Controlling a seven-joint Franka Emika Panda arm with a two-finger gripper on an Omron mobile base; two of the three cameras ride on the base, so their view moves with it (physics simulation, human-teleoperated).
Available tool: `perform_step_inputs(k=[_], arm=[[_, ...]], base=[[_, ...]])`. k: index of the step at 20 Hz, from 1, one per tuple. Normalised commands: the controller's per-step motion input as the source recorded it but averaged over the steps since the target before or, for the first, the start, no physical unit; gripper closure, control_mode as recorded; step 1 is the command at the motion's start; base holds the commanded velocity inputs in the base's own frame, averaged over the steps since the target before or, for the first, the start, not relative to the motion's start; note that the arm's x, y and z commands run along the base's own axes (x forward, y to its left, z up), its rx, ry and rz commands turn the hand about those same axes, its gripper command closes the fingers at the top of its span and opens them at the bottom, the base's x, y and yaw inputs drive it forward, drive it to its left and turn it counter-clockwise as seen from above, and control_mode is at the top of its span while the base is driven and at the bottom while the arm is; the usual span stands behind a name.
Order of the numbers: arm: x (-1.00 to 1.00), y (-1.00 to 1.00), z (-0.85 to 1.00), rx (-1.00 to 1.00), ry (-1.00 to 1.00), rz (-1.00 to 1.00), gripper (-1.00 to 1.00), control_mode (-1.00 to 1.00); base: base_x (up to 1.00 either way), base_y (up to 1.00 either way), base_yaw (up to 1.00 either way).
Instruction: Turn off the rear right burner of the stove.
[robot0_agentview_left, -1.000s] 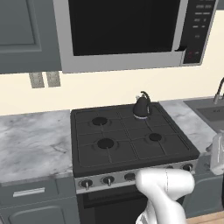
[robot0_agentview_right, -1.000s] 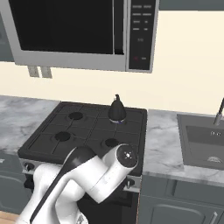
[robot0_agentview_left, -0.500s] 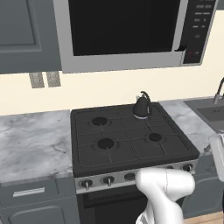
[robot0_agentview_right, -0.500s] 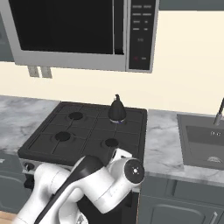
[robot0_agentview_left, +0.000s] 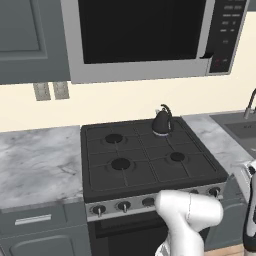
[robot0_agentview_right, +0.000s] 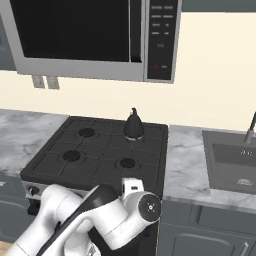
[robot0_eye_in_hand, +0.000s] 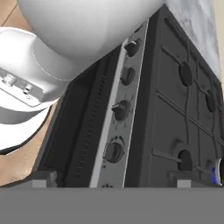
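Seen from the left base camera, the black four-burner gas stove (robot0_agentview_left: 150, 162) with cast grates sits between grey marbled countertops (robot0_agentview_left: 37, 162), under a large silver-framed microwave (robot0_agentview_left: 150, 37) with a dark door. A small black kettle (robot0_agentview_left: 162, 121) stands on the rear right burner (robot0_agentview_left: 163, 132), covering most of it, at the stove's back right corner just in front of the cream wall. Three plain dark burner caps (robot0_agentview_left: 121, 163) mark the other positions. Along the stove's silver front strip runs a row of small dark knobs (robot0_agentview_left: 123, 206), and the robot's white arm (robot0_agentview_left: 187, 220) rises in front of the right part of that strip, hiding some of them. A steel sink (robot0_agentview_left: 242, 129) lies to the right. From the right base camera, the same stove (robot0_agentview_right: 100, 152) appears with the kettle (robot0_agentview_right: 133, 125) at its far right corner, a faint bluish glow of the rear right burner (robot0_agentview_right: 134, 137) showing at the kettle's base. The white arm (robot0_agentview_right: 95, 217) folds low across the stove's front edge, its dark-capped joint toward the viewer. The sink basin (robot0_agentview_right: 235, 165) sits well apart on the right counter. In the hand camera, the scene is rolled sideways: the silver strip with its knobs (robot0_eye_in_hand: 115, 151) runs up the frame beside the dark oven door (robot0_eye_in_hand: 78, 131), the grates stretch away to the right, and a blue-white spot of the lit burner (robot0_eye_in_hand: 215, 173) shows at the right edge. The fingers are apart.
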Motion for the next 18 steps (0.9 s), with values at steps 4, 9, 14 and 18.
perform_step_inputs(k=[4,9,14,18], arm=[[0.24,0.5,-0.45,-0.22,-0.1,0.03,-1.0,-1.0],[0.25,0.44,-0.21,-0.07,-0.01,0.0,-1.0,-1.0],[0.05,0.12,-0.31,0.03,-0.03,0.0,-1.0,-1.0],[0.0,0.0,-0.48,0.08,-0.18,0.0,-1.0,-1.0]], base=[[0.0,0.0,0.0],[0.0,0.0,0.0],[0.0,0.0,0.0],[0.0,0.0,0.0]])
